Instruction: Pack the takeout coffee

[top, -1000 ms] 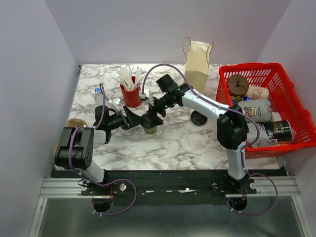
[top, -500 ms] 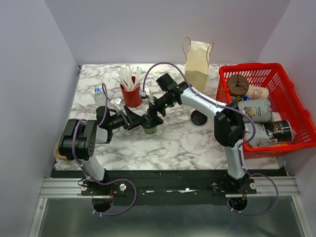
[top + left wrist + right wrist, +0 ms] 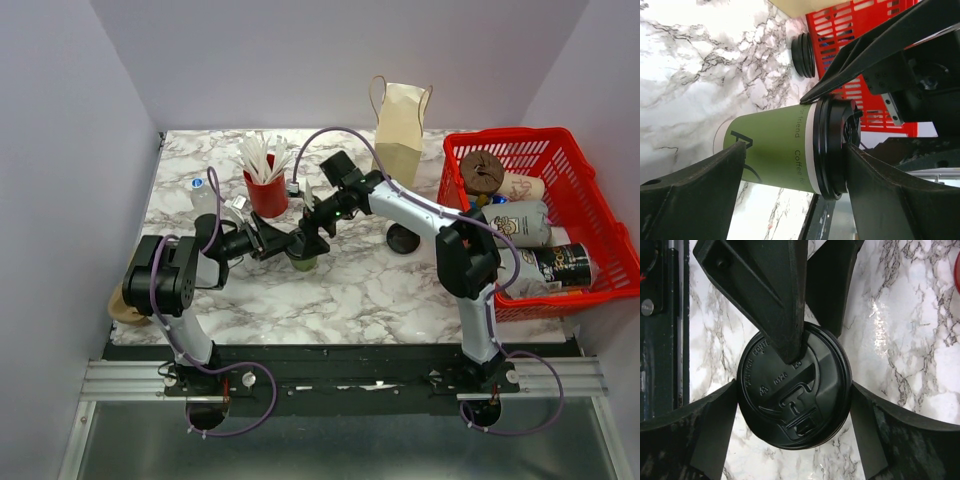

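The takeout coffee, an olive-green paper cup with its black lid on, stands on the marble table left of centre. My right gripper comes down from above. Its fingers touch the lid's rim on both sides. My left gripper reaches in from the left, open, with the jaws set one above the other. Its upper finger rests on top of the lid and its lower finger stands beside the cup's base.
A red cup of white sticks stands behind the coffee. A paper bag stands at the back. A loose black disc lies to the right. A red basket with several cups is at far right.
Both grippers stay at the cup. The left arm's elbow has shifted a little to the right and the right wrist has turned slightly.
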